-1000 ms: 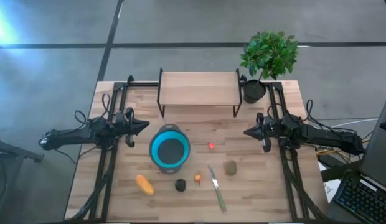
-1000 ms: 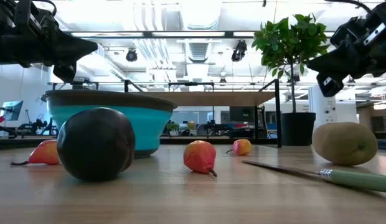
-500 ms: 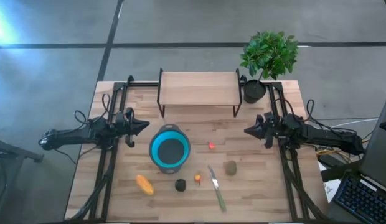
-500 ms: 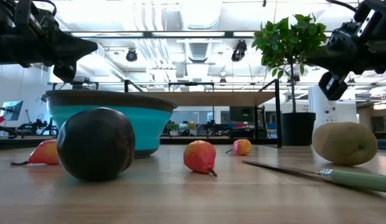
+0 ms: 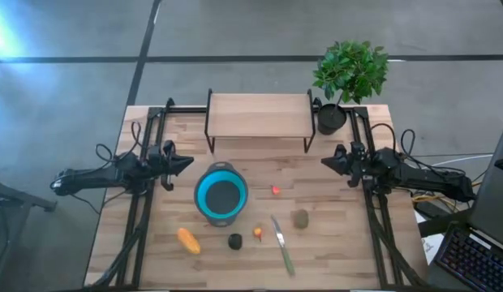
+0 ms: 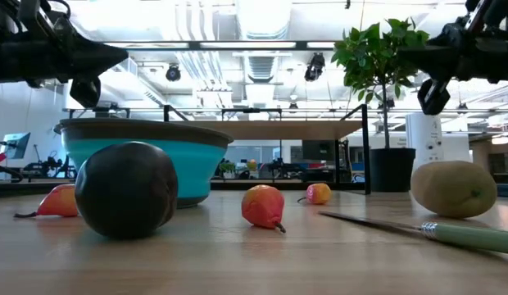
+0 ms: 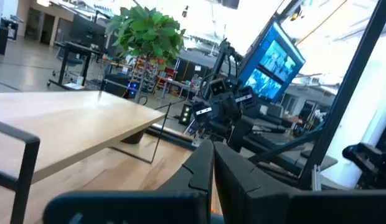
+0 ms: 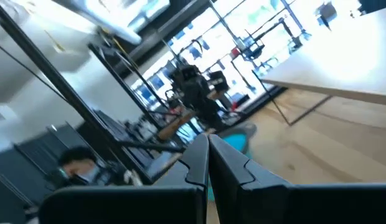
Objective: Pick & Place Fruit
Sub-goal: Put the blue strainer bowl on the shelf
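Five fruits lie on the wooden table near its near edge. They are an elongated orange-yellow one (image 5: 187, 240) (image 6: 57, 201), a black round one (image 5: 235, 241) (image 6: 127, 190), a tiny orange one (image 5: 258, 234) (image 6: 264, 206), a tiny red one (image 5: 276, 191) (image 6: 318, 193) and an olive-brown oval (image 5: 300, 218) (image 6: 455, 188). My left gripper (image 5: 191, 162) (image 7: 212, 155) hovers shut, left of the blue bowl (image 5: 221, 195). My right gripper (image 5: 324, 162) (image 8: 208, 149) hovers shut above the table's right half, beyond the olive fruit. Neither touches anything.
A slim green-handled knife (image 5: 282, 246) (image 6: 451, 232) lies between the tiny orange fruit and the olive one. A wooden riser on black legs (image 5: 260, 113) stands at the far edge, with a potted plant (image 5: 349, 73) at the far right corner. Bare wood shows right of the red fruit.
My right gripper has risen, tipped up toward level and drawn back a little toward the table's far right. It stays shut. The fruits, bowl and knife have kept their places.
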{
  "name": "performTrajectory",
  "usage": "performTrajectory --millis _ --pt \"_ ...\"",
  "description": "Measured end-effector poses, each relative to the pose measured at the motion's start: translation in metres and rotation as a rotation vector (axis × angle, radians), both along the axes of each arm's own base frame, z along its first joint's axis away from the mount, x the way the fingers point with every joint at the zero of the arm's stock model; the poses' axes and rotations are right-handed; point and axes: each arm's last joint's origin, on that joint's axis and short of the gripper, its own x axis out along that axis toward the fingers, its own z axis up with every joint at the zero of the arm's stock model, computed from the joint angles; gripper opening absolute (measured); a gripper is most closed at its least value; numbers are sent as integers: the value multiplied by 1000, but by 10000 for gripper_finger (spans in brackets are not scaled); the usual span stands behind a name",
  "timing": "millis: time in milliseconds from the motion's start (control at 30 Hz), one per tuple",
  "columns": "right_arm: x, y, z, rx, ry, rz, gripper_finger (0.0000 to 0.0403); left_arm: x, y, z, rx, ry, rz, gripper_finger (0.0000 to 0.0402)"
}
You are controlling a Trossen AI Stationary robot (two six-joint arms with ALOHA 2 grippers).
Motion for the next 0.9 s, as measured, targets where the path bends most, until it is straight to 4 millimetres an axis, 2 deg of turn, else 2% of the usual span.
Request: performTrajectory --millis 267,567,900 --pt "-2 0 23 26 -53 5 8 -2 0 7 -205 -112 -27 19" --pt "6 -1 54 10 -34 5 8 -2 1 9 -217 -135 -25 17" --pt "30 6 79 39 252 98 8 -2 1 10 -205 -134 -23 19"
